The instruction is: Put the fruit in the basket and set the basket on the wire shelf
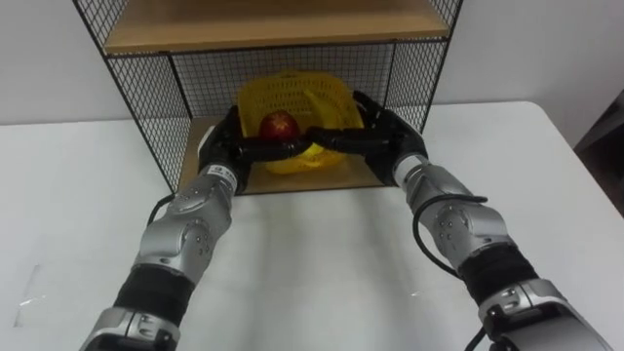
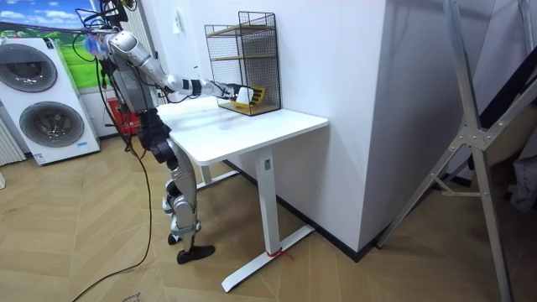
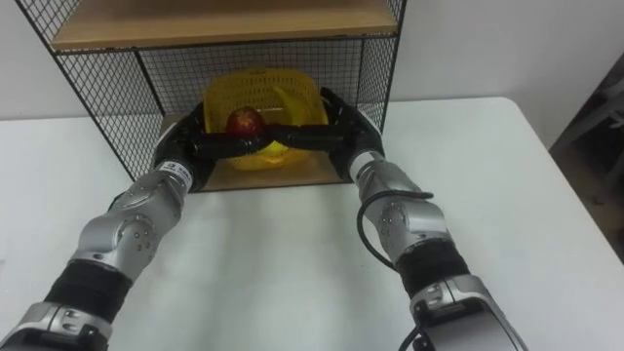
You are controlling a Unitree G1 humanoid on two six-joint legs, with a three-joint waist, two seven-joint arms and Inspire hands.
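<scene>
At 12 o'clock on the white table [image 1: 322, 263], the yellow basket [image 1: 297, 96] sits on the wire shelf's [image 1: 146, 97] lower board and holds 1 red apple [image 1: 279, 125]. The left hand [image 1: 220, 146] at the basket's 8 o'clock and the right hand [image 1: 386, 132] at its 4 o'clock stretch their fingers straight across its front.

No writing, number or sign can be read. None is made out on the basket [image 1: 304, 96], the wire shelf [image 1: 136, 93], the table [image 1: 312, 258] or the washing machines [image 2: 49, 105].
</scene>
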